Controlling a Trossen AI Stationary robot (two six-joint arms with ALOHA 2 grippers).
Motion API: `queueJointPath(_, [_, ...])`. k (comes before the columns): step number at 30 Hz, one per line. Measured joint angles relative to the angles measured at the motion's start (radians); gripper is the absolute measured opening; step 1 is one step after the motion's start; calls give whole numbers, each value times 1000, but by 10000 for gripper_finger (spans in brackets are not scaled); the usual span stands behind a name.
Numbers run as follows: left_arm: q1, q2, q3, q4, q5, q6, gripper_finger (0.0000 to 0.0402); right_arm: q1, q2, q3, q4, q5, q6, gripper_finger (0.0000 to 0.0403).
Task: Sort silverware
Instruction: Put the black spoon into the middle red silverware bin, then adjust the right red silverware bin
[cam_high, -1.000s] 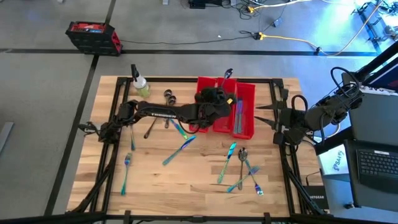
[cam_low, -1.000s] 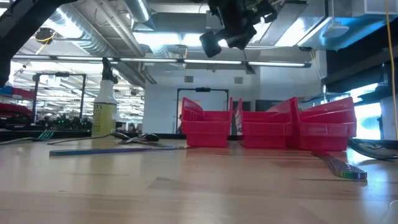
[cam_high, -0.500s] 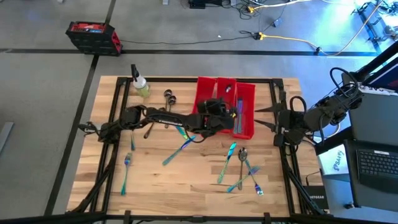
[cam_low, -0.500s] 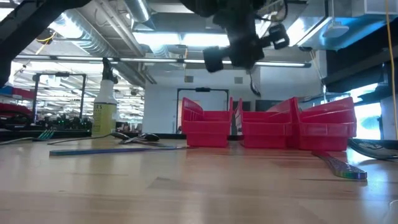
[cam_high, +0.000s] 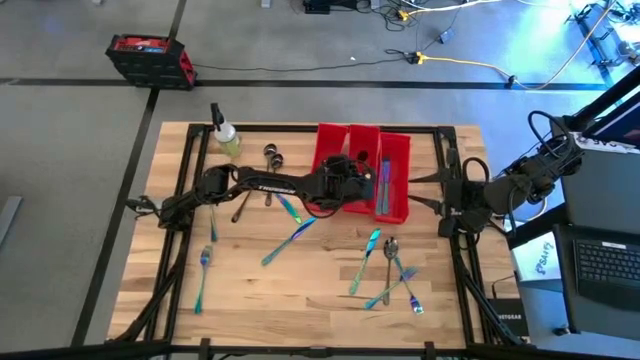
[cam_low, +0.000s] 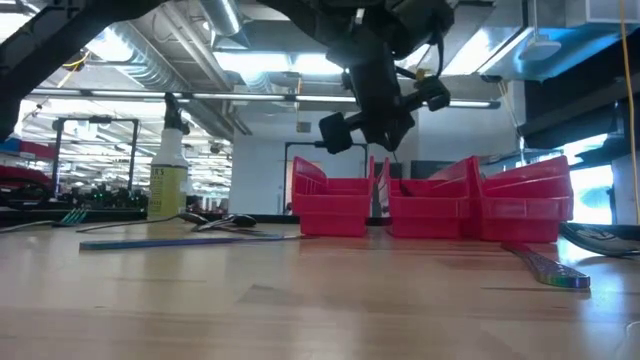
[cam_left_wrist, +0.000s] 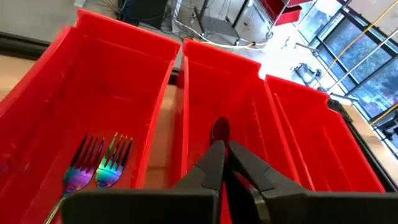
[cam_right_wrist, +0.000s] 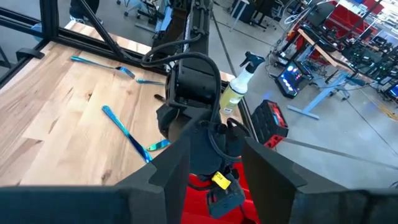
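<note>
Overhead, the left gripper (cam_high: 352, 182) hangs above the middle one of the three red bins (cam_high: 330, 140), while the right gripper (cam_high: 447, 208) waits above the table just right of the bins, fingers partly apart and empty. Loose silverware (cam_high: 372, 262) lies scattered on the table (cam_high: 250, 290) in front of the bins, and a spray bottle (cam_high: 223, 132) stands beside them.

Level with the tabletop, the left gripper sits just above the bin rims.

Through the left wrist camera, the fingers (cam_left_wrist: 211, 165) are pressed together, pinching a dark spoon (cam_left_wrist: 219, 129) over the middle bin; two iridescent forks (cam_left_wrist: 99, 165) lie in the neighbouring bin.

From the right wrist, the right arm's fingers (cam_right_wrist: 171, 168) frame the left arm, more cutlery beyond it.
</note>
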Motion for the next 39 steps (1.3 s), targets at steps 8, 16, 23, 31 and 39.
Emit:
queueJointPath(8, [6,0,0,-1,14,60,0,0,0,0,0,0,0,131])
queueJointPath(16, [22,0,0,11,79,76,43,0,0,0,0,-4,0,131])
queueJointPath(23, [20,0,-1,54,154,139,114,0,0,0,0,-29,0,131])
queueJointPath(31, [21,0,-1,79,203,198,133,0,0,0,0,-33,-1,131])
queueJointPath(39, [13,-33,-2,59,491,462,133,0,12,-14,-143,-237,12,131])
